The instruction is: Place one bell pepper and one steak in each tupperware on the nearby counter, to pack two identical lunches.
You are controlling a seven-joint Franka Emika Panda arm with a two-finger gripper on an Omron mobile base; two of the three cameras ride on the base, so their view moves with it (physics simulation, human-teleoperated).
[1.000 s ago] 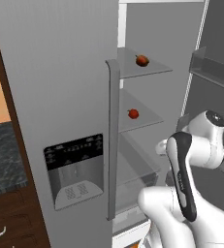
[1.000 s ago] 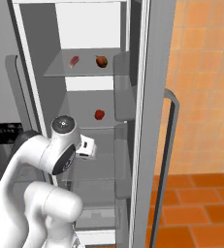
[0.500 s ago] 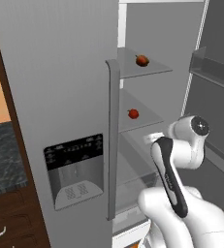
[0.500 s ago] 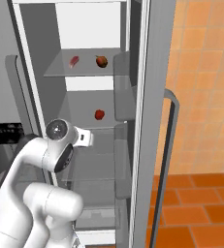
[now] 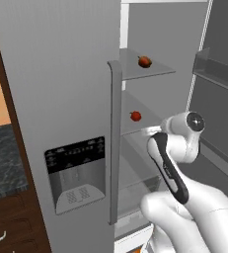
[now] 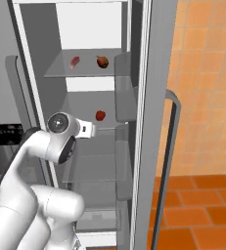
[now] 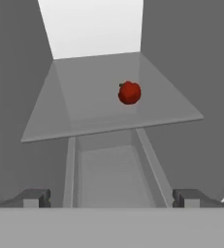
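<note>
The fridge (image 6: 148, 122) stands with its right door swung open, and the white arm (image 5: 172, 163) reaches into the compartment at the height of the middle shelf. The claw (image 7: 111, 198) points straight in; in the hand view its two dark fingertips (image 7: 33, 197) sit far apart with nothing between them, so it is spread wide and holding nothing.

One bell pepper (image 7: 129, 92) lies on the middle glass shelf (image 7: 60, 116), slightly right of its centre, well ahead of the claw and not touched. The same pepper shows from the right base view at (image 6: 100, 115) and from the left base view at (image 5: 135, 116).

On the top shelf (image 6: 60, 68) a second bell pepper (image 6: 102, 61) sits to the right of a steak (image 6: 75, 61), the two apart from each other.

A strip of black worktop (image 5: 4, 158) shows at the far left of the left base view, beside the closed fridge door with its dispenser panel (image 5: 76, 173).
</note>
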